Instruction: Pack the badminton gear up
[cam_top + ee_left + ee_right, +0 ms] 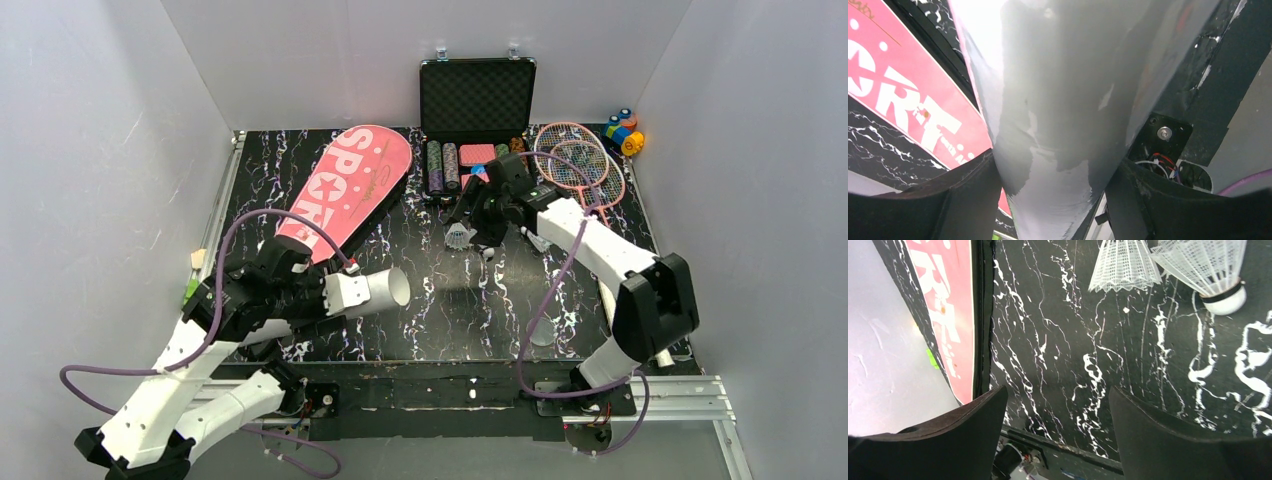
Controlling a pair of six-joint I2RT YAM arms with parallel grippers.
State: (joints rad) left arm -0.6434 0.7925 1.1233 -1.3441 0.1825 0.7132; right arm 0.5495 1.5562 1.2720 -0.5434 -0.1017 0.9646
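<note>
My left gripper [338, 293] is shut on the long white tube [375, 290], which it holds level above the table's front left with the open end facing right. In the left wrist view the tube [1063, 115] fills the gap between both fingers [968, 200]. My right gripper [466, 220] hangs open over mid-table with nothing between its jaws. Two white shuttlecocks lie just below it and another [537, 240] to its right. The right wrist view shows two of the three shuttlecocks [1123, 265] [1210, 272] ahead of the open gripper [1058, 410]. The pink SPORT bag [345, 190] lies at back left. Two pink rackets [582, 162] lie at back right.
An open black case of poker chips [477, 110] stands at the back centre. Small colourful toy blocks [625, 131] sit in the back right corner. White walls close in the table on three sides.
</note>
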